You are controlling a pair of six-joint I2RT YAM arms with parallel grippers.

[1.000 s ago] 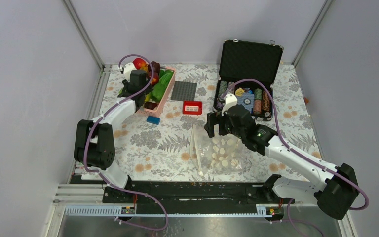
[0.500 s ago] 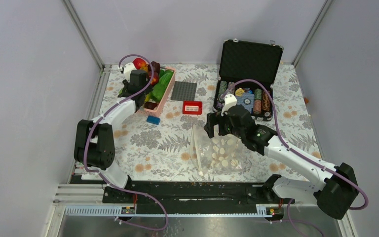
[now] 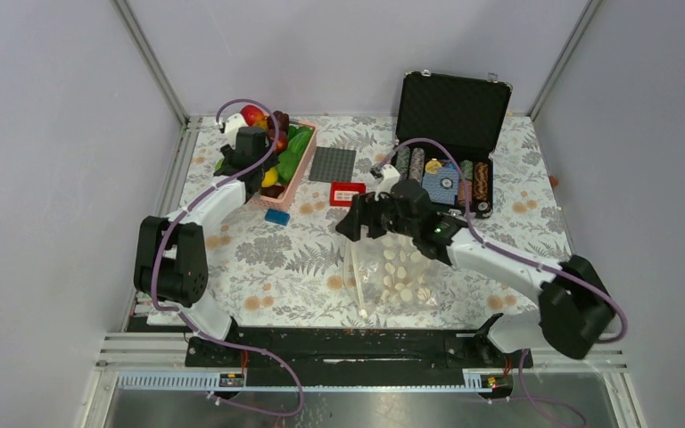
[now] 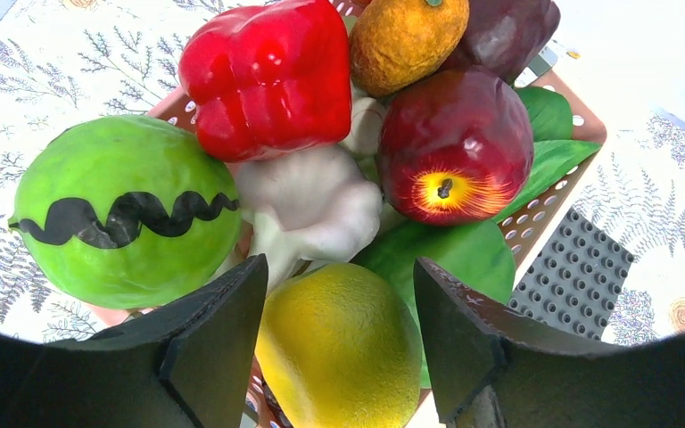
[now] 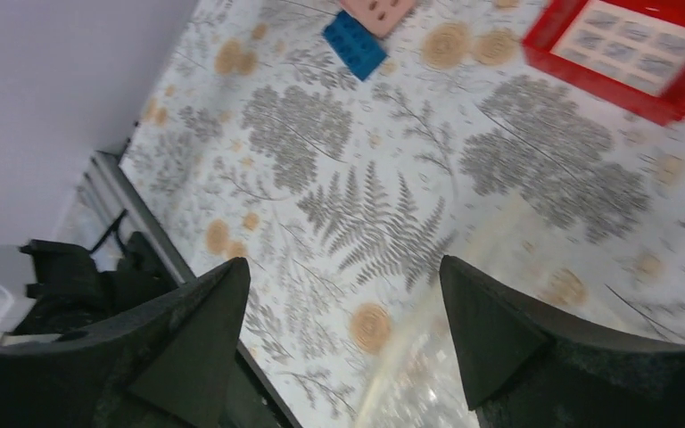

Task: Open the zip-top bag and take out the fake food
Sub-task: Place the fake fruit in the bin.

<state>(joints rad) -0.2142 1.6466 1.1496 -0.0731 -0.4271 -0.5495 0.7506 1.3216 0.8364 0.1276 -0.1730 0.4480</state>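
- Shifted leftward since earlier, right gripper (image 5: 343, 267) is held wide open, empty, above zip-top bag (image 3: 397, 276), lower centre.
- Left gripper (image 4: 339, 260) is parted around lemon (image 4: 339, 357); a grip cannot be told.
- Fake food (image 4: 268, 76) is heaped in pink basket (image 3: 303, 168), upper left.

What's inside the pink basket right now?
The basket holds a red pepper, striped green melon, yellow lemon, red apple, white garlic bulb and green leaves. Anything beneath the pile is covered.
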